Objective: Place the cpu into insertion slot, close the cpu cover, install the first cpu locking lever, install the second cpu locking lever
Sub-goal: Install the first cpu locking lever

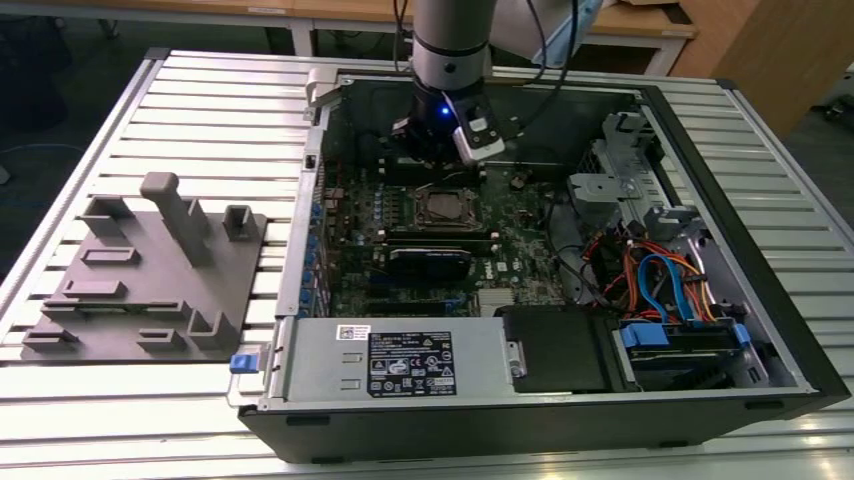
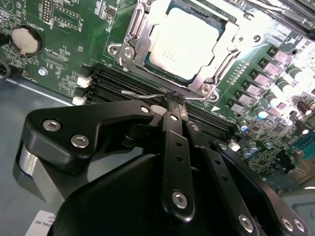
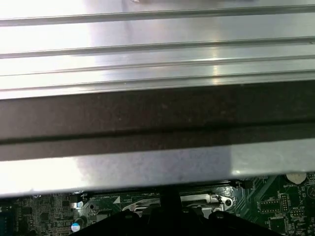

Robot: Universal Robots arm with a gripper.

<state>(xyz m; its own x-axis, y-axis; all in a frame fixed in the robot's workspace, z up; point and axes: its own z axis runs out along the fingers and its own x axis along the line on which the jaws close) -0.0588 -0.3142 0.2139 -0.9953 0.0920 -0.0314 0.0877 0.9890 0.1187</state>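
- An open computer case lies on a slatted metal table, its green motherboard facing up.
- The cpu — a pale silver square — sits in the insertion slot near the far middle of the board; the cpu cover lies closed over its edges.
- The arm reaches down from the far side, its gripper just beside the slot's edge.
- In the second wrist view the black fingers are pressed together, pinching a thin wire locking lever that runs along the slot next to the long black memory slots.
- A grey fixture tray rests on the table at the exterior view's left, close beside the case.
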